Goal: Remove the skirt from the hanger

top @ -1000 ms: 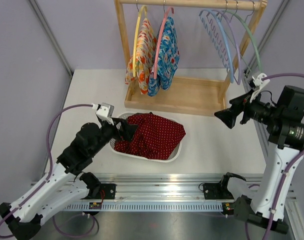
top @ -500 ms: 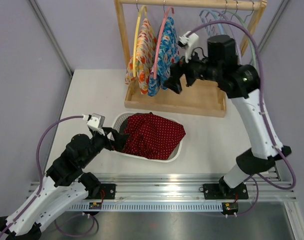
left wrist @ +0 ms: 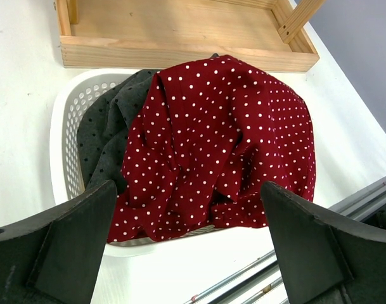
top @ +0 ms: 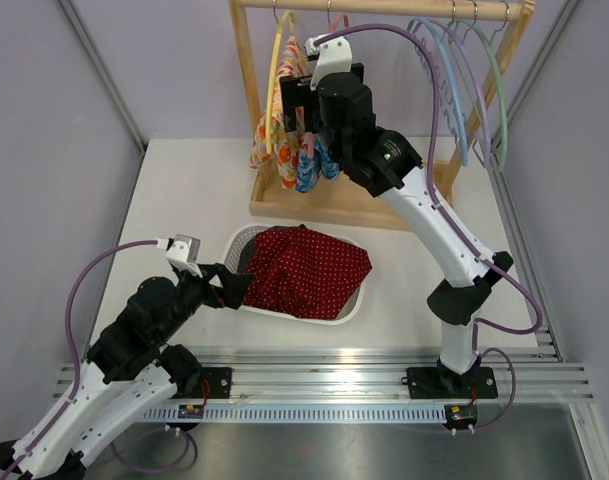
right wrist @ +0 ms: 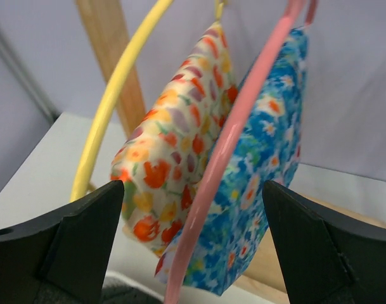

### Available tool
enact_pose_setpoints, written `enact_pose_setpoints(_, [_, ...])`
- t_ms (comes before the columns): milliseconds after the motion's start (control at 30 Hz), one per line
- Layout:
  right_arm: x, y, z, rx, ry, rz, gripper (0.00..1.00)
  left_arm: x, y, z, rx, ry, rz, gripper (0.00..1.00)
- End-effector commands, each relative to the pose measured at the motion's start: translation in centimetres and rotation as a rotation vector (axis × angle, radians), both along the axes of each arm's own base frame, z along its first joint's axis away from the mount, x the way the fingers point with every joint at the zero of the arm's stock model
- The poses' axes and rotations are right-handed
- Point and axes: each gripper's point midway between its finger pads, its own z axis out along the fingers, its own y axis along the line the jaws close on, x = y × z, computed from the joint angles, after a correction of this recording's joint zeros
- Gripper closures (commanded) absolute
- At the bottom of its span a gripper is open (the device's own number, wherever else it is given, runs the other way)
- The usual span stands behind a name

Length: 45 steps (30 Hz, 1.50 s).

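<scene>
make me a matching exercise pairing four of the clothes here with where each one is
Things:
1. red dotted skirt
2. tulip-print skirt
3. blue floral skirt
4. grey garment

Places:
a. on the pink hanger
b. on top in the basket
c. on the yellow hanger
d. in the basket, partly under the red one

Pairs: 1-b, 2-c, 3-a, 4-d

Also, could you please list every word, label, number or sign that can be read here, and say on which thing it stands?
None can be read.
The yellow floral skirt, the blue floral skirt, the red dotted cloth, the white basket and the wooden rack show no letters.
The coloured tags on the front rail are too small to read.
</scene>
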Motion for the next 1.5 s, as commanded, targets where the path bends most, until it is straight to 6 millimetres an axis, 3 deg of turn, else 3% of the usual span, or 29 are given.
enact_pose_setpoints(0, [1.8, -2.5, 2.5, 0.099, -0.094, -0.197, 0.05, 0.0, 0.1, 0.2, -0.021, -0.005, 0.011, 0.01])
enact_pose_setpoints(133, [2.1, -2.3, 2.1, 0.101, -0.098, -0.203, 0.20, -0.1, 0.1, 0.0, -0.020, -0.002, 0.006, 0.01])
enact_pose_setpoints(300, [2.4, -2.4, 1.4, 0.095, -0.079, -0.196, 0.31, -0.4, 0.2, 0.2, -0.032, -0.012, 0.001, 0.01])
enact_pose_setpoints(367, [2.6, -2.5, 0.8, 0.111, -0.056, -0.184, 0.42, -0.5, 0.3, 0.3, -0.039, -0.013, 0.002, 0.01])
enact_pose_setpoints(500, [3.5, -3.3, -0.4, 0.128, 0.007, -0.141, 0.58, -0.8, 0.5, 0.6, -0.050, -0.021, 0.001, 0.01])
enact_pose_setpoints(700, [4.1, -5.5, -0.4, 0.105, 0.017, -0.158, 0.77, -0.8, 0.3, 0.7, -0.054, -0.018, -0.005, 0.01])
enact_pose_setpoints(767, [3.9, -6.4, 0.4, 0.083, -0.004, -0.165, 0.80, -0.8, 0.2, 0.8, -0.057, -0.016, -0.008, 0.01])
enact_pose_setpoints(900, [3.3, -8.4, 2.8, 0.060, -0.056, -0.138, 1.00, -0.7, -0.1, 1.1, -0.060, -0.019, -0.019, 0.01])
enact_pose_setpoints(933, [3.0, -9.7, 3.8, 0.039, -0.082, -0.139, 1.00, -0.7, -0.3, 1.2, -0.060, -0.020, -0.027, 0.01])
enact_pose_setpoints(1000, [2.4, -10.3, 5.1, 0.026, -0.108, -0.082, 1.00, -0.7, -0.5, 1.2, -0.058, -0.023, -0.039, 0.01])
enact_pose_setpoints(1067, [1.6, -12.6, 7.4, 0.042, -0.157, -0.099, 1.00, -0.7, -0.8, 1.2, -0.054, -0.026, -0.058, 0.01])
enact_pose_setpoints(1233, [-0.8, -14.9, 11.4, 0.096, -0.228, -0.018, 1.00, -0.7, -1.7, 1.7, -0.053, -0.042, -0.104, 0.01])
enact_pose_setpoints(1467, [-2.5, -15.8, 13.0, 0.109, -0.260, 0.022, 1.00, -0.7, -2.8, 2.2, -0.036, -0.077, -0.168, 0.01])
